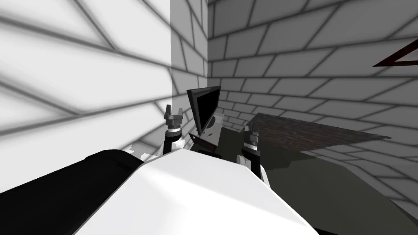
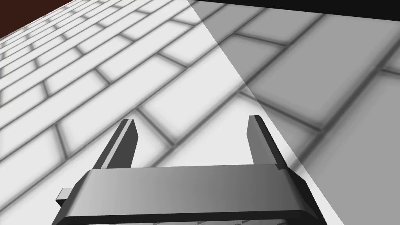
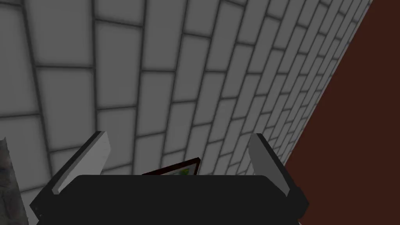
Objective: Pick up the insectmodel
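Left claw (image 2: pixel 193 119) and right claw (image 3: pixel 179 134) both spread, empty, held forward, probably because the insectmodel is not yet reached.

A black screen (image 1: pixel 205 107) stands near the corner of the tiled walls (image 1: pixel 285 49); a dark-framed picture (image 1: pixel 402 60) hangs to its right.

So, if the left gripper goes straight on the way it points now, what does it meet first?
Probably the brick-patterned wall: the open left gripper points at it, near the edge between its lit and shaded parts. Nothing shows in between, but depth is unclear.
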You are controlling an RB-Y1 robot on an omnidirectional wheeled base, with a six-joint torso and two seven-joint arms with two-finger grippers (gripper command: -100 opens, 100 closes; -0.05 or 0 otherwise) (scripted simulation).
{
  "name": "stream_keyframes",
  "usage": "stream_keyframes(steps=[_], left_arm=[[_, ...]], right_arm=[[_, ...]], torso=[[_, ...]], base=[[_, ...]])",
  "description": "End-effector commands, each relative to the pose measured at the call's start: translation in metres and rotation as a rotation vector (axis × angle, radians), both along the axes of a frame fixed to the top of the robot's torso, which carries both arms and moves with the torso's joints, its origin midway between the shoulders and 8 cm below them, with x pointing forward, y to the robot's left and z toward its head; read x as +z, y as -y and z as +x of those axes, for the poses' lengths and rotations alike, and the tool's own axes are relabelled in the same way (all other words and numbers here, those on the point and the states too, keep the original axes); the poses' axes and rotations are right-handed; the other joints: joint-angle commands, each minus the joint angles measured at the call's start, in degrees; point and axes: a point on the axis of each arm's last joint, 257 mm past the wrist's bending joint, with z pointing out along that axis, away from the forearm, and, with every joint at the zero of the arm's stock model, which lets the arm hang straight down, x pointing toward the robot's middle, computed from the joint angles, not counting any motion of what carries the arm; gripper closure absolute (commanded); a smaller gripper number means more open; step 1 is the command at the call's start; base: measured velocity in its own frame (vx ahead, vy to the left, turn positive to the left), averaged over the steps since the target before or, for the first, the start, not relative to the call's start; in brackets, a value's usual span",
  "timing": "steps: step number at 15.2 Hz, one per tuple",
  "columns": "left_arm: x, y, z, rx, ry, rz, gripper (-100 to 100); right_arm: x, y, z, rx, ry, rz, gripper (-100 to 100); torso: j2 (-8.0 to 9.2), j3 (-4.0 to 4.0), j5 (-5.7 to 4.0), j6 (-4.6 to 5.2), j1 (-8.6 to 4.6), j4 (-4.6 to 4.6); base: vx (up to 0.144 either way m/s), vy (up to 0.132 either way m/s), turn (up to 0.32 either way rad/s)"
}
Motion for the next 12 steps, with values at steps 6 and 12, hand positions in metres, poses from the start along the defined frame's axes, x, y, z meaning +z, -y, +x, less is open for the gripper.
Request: stream_keyframes(steps=[6, 12], left_arm=[[0.0, 0.0, 0.0, 0.0, 0.0, 0.0, 0], [0.0, 0.0, 0.0, 0.0, 0.0, 0.0, 0]], right_arm=[[-0.042, -0.02, 0.02, 0.068, -0.11, -0.001, -100], [-0.104, -0.05, 0.037, 0.15, -0.267, -0.017, -100]], torso=[[0.1, 0.06, -0.07, -0.04, -0.32, 0.02], [0.08, 0.05, -0.08, 0.0, -0.32, 0.02]], base=[[-0.026, -0.065, 0.242], [-0.033, -0.072, 0.267]])
